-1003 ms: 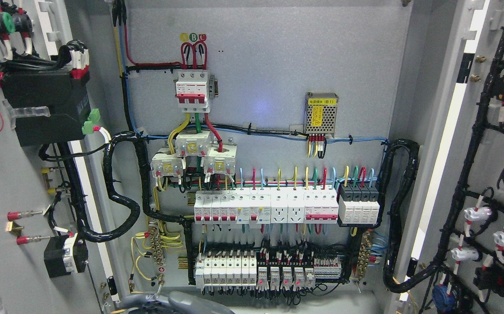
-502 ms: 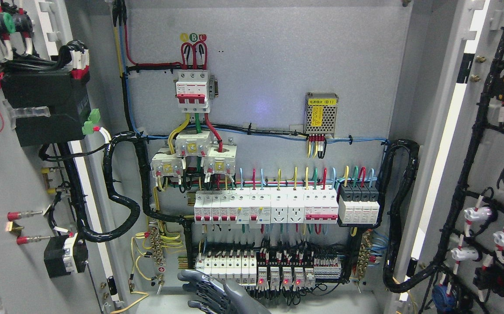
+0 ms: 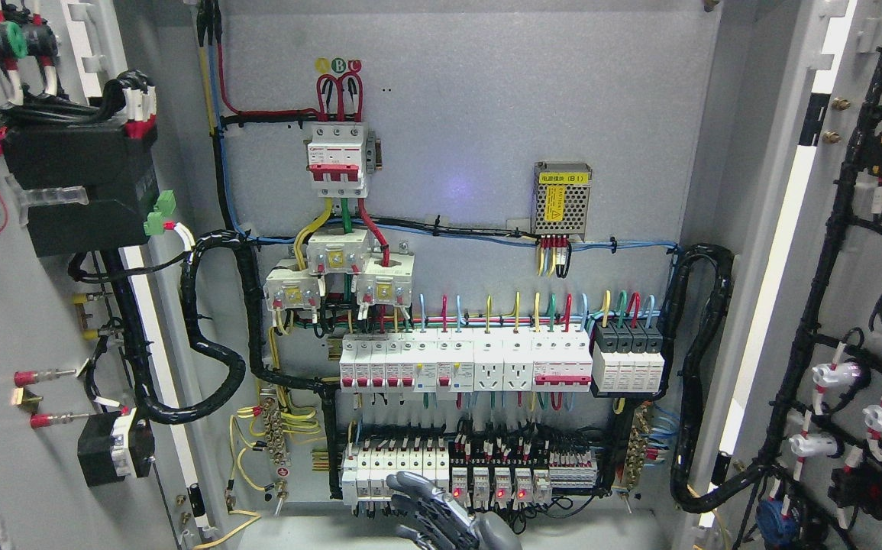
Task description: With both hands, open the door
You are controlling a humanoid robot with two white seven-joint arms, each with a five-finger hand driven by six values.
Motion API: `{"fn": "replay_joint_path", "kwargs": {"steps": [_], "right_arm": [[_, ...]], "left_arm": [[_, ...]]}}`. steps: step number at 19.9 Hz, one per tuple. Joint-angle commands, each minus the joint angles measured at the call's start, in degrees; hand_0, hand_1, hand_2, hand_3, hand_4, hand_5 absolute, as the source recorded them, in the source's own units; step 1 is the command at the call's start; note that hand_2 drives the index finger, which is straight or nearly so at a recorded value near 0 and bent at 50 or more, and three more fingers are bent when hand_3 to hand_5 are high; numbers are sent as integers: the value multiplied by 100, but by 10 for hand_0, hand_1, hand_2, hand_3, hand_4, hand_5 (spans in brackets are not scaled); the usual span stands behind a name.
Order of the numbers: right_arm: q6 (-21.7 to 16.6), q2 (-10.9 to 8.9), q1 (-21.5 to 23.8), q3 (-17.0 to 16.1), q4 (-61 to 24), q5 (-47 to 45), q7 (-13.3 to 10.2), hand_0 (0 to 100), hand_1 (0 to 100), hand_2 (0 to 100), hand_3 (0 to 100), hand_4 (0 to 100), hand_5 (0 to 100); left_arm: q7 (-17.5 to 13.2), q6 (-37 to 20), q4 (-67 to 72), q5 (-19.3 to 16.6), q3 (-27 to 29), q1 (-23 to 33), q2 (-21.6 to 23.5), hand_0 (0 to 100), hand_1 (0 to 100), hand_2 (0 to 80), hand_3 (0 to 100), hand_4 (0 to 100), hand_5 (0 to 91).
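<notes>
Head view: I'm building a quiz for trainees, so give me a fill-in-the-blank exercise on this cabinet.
1. Both cabinet doors stand ____.
2. The hand shows at the ____ edge of the picture.
3. The power supply bears a ____ label.
4. The three lamps near the hand glow ____.

Missing words: open; bottom; yellow; red

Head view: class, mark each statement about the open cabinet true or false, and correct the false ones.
1. The left door and right door both stand open. True.
2. A robot hand shows at the top of the view. False: it is at the bottom edge, in front of the lowest breaker row.
3. The power supply sits right of the main breaker. True.
4. The robot hand grips a door. False: it touches neither door.
</notes>
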Motion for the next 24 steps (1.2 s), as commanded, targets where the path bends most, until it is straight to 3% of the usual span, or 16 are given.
{"fn": "replay_joint_path", "kwargs": {"steps": [1,8,12,18,24], "right_arm": [[-72,-256,594,-860,-879,-4,-3,0,0,0,0,0,0],[-81,-239,1218,-1150,-1125,-12,6,0,0,0,0,0,0],[-81,-291,1341,-1195,-1134,-12,15,0,0,0,0,0,0],[-90,-336,1535,-1607,-1134,-12,41,0,0,0,0,0,0],[-142,-344,1763,-1678,-1152,-12,50,0,0,0,0,0,0]], "left_arm": [[1,0,-44,-26,-62,0,0,0,0,0,0,0,0],[1,0,-44,-18,-62,0,0,0,0,0,0,0,0],[1,0,-35,-26,-62,0,0,0,0,0,0,0,0],[1,0,-44,-18,-70,-70,-9,0,0,0,0,0,0],[1,0,-44,-26,-79,-97,0,0,0,0,0,0,0]]}}
